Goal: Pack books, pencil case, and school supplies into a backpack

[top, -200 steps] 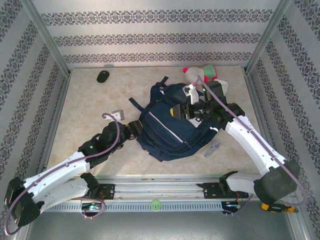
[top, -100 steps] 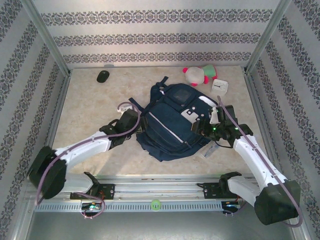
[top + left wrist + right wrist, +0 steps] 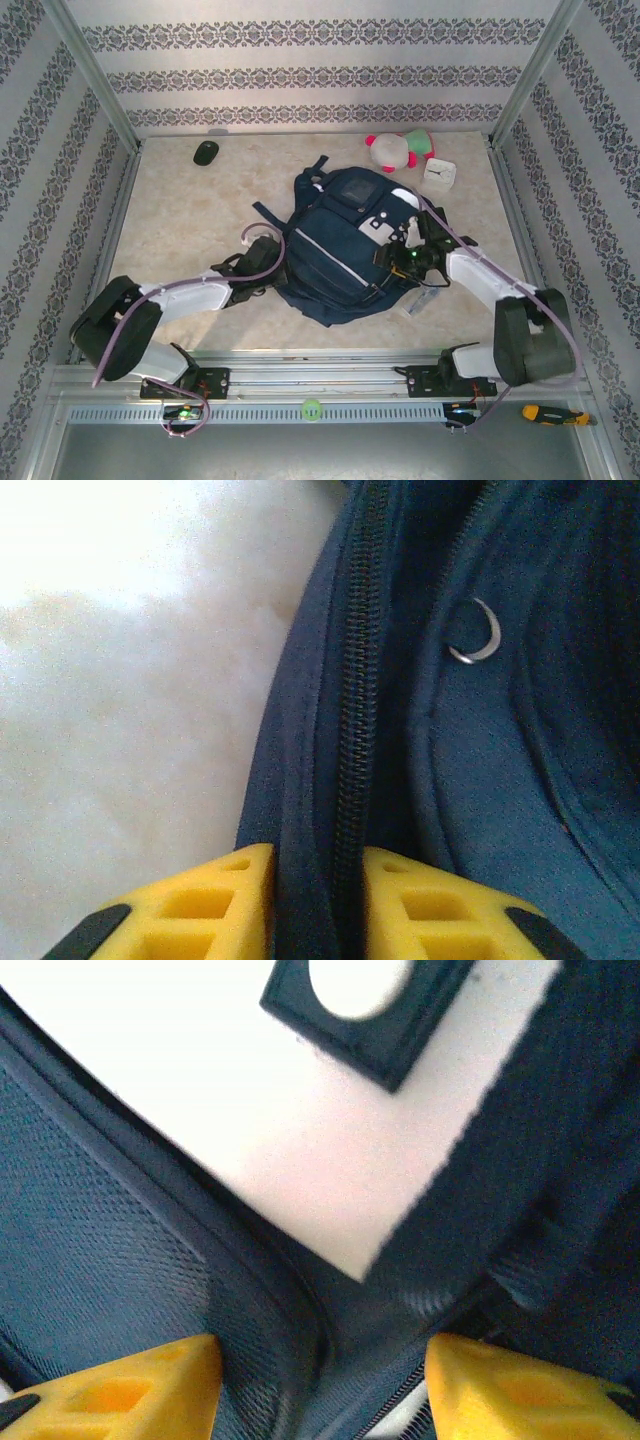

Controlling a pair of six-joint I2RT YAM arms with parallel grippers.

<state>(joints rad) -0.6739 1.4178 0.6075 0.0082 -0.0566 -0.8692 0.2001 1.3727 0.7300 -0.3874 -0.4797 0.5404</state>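
Backpack (image 3: 480,780) zipper edge pinched in left pincer (image 3: 318,900); bare table (image 3: 120,700) beside.

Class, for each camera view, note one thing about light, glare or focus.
Top external: even light, the backpack sharp. Left wrist: glare bleaches the table at upper left; the zipper is sharp. Right wrist: the pale patch is washed out, its edges blurred.
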